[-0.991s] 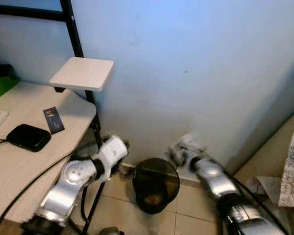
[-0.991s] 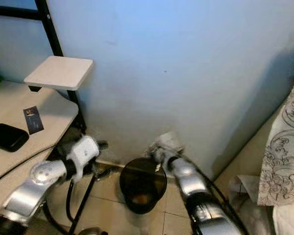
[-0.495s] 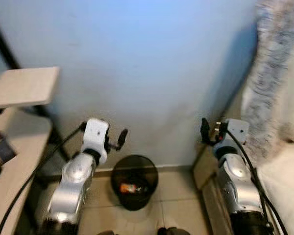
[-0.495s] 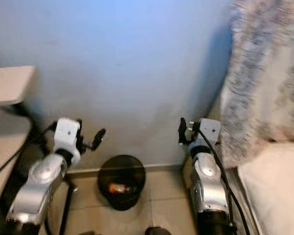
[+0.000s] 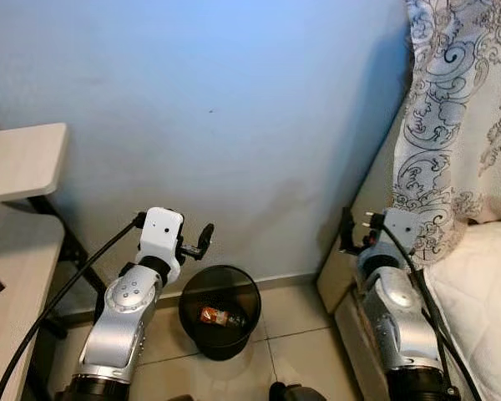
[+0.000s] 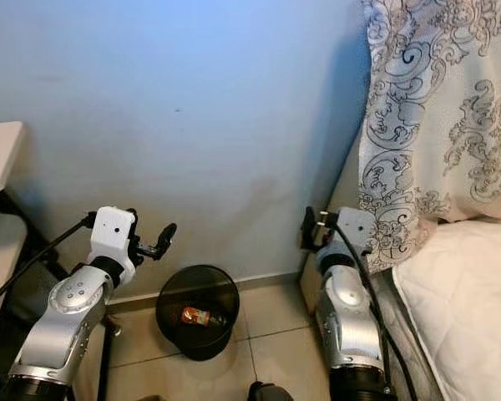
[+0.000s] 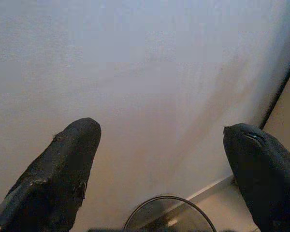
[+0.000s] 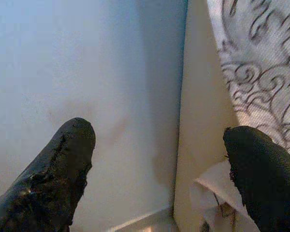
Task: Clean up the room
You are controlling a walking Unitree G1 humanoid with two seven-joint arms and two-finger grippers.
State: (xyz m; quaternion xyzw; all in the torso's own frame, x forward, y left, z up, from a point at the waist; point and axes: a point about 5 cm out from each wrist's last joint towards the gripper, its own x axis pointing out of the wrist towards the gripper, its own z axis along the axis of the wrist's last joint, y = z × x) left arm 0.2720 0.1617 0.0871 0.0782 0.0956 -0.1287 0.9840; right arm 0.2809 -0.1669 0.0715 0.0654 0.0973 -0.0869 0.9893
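Observation:
A black round trash bin (image 5: 192,311) stands on the tiled floor against the blue wall, with a bottle with an orange-red label (image 5: 220,317) lying inside. My left gripper (image 5: 199,242) hovers above the bin's left rim, open and empty, pointing at the wall. In the left wrist view the left gripper (image 7: 159,145) has its fingers wide apart, with the bin's rim (image 7: 170,199) below. My right gripper (image 5: 348,236) is raised to the right of the bin beside a wooden bed board (image 5: 356,266). It is open and empty, and the right gripper (image 8: 159,159) faces the wall corner.
A bed with a white mattress (image 5: 484,292) fills the right side, under a lace curtain (image 5: 459,125). A light wooden desk shelf (image 5: 21,159) with black legs is at the left. A crumpled white paper (image 8: 210,193) lies by the bed board.
The camera has swung right: the desk has slid off to the left, and the bed and curtain have come in. Both arms rose from beside the bin to face the wall.

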